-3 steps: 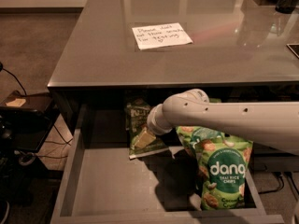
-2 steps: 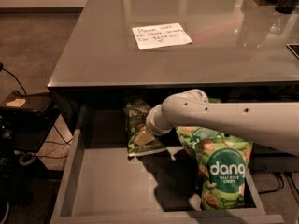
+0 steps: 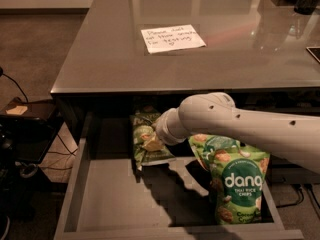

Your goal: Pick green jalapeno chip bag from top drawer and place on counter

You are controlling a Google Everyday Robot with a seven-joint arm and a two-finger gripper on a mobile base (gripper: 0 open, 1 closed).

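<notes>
Grasp step: my tool (image 3: 161,132) sits on the jalapeno bag (image 3: 145,153) just beneath it, deep in the drawer (image 3: 110,194). Can't tell its grip state. Next I'd lift clear, then go up to the surface (image 3: 110,59) above.

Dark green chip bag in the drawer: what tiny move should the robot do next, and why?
Probably a small lift straight up, once the grip is sure. The pincer, at the arm's tip, sits right on the green jalapeno chip bag, which lies on the top drawer floor near the back, beside the dang bag. It is not on the counter yet.
</notes>
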